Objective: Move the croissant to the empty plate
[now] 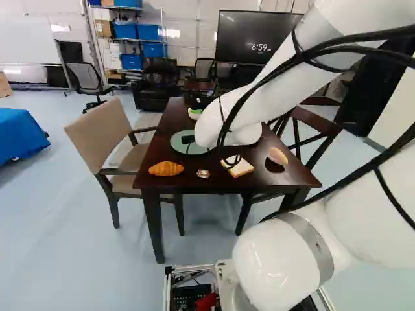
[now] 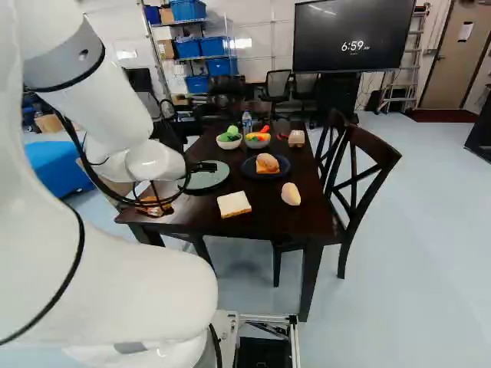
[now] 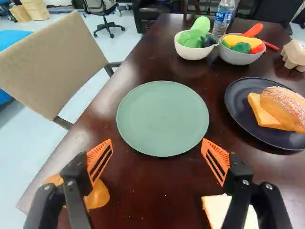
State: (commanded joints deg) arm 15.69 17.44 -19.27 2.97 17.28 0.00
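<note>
Pincer (image 2: 205, 166) spread, arm (image 2: 115, 107) slanting down over the surface (image 3: 143, 183); bare green plate (image 3: 163, 118) at twelve o'clock, croissant (image 1: 166, 168) at eight, near the surface's edge.

Two bowls (image 3: 191, 53) of vegetables (image 3: 193, 38) stand near a water bottle (image 3: 223, 20), a dark plate (image 3: 239, 113) holds a sugar-dusted bun (image 3: 287, 109), and a bread slice (image 2: 233, 204) lies apart.

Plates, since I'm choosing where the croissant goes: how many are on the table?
2: the green plate, bare, ahead of the open claw; and the dark plate, bearing a roll, beside the green one. None seems hidden.
</note>
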